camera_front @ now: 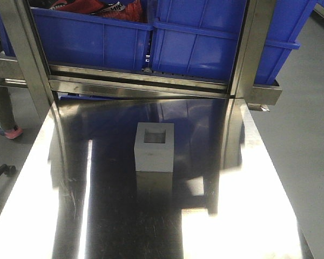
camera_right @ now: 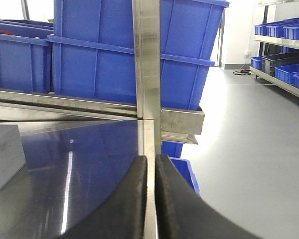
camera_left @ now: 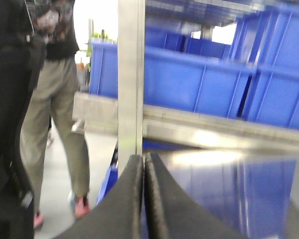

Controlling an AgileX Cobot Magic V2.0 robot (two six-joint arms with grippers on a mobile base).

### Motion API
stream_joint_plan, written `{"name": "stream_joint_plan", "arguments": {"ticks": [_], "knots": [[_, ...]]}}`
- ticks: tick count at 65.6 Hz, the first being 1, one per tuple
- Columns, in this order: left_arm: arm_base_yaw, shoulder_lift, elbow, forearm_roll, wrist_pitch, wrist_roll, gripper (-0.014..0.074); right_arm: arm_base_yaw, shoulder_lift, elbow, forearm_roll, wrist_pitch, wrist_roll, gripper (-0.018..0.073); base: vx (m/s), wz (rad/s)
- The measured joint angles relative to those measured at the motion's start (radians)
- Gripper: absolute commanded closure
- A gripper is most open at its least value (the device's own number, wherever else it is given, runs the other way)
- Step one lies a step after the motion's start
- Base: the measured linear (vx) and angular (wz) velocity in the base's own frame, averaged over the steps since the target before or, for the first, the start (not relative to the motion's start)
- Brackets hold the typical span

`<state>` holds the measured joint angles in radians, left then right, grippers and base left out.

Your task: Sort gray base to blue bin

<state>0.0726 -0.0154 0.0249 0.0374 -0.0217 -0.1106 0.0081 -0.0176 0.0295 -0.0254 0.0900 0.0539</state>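
The gray base stands upright in the middle of the steel table, its square recess facing up; its corner also shows in the right wrist view, to the left of the gripper. Several blue bins sit on the rack behind the table, one at the left and one at the right. My left gripper is shut with nothing held, over the table's left edge. At the table's right edge my right gripper is shut and empty. Neither gripper appears in the front view.
Steel uprights frame the rack, with a rail along its front. The left bin holds red and black items. A person stands to the table's left. More blue bins line shelves at the right.
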Motion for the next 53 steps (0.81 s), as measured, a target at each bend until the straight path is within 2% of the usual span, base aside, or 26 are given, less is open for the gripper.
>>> {"name": "stream_joint_plan", "arguments": {"ticks": [12,19,27,34,41,46,53], "knots": [[0.000,0.000,-0.020,0.003,-0.096,-0.009,0.0593,0.000,0.000,0.000,0.000,0.000,0.000,0.0564,0.00,0.00],[0.000,0.021,-0.157,0.033,0.022,0.028,0.0593,0.000,0.000,0.000,0.000,0.000,0.000,0.0564,0.00,0.00],[0.000,0.157,-0.383,0.055,0.195,0.111,0.0593,0.000,0.000,0.000,0.000,0.000,0.000,0.0564,0.00,0.00],[0.000,0.304,-0.541,0.057,0.358,0.141,0.0593,0.000,0.000,0.000,0.000,0.000,0.000,0.0564,0.00,0.00],[0.000,0.412,-0.627,0.057,0.471,0.146,0.0591,0.000,0.000,0.000,0.000,0.000,0.000,0.0564,0.00,0.00],[0.000,0.446,-0.643,0.055,0.500,0.146,0.0582,0.000,0.000,0.000,0.000,0.000,0.000,0.0564,0.00,0.00],[0.000,0.456,-0.647,0.046,0.520,0.146,0.0488,0.000,0.000,0.000,0.000,0.000,0.000,0.0564,0.00,0.00]]}}
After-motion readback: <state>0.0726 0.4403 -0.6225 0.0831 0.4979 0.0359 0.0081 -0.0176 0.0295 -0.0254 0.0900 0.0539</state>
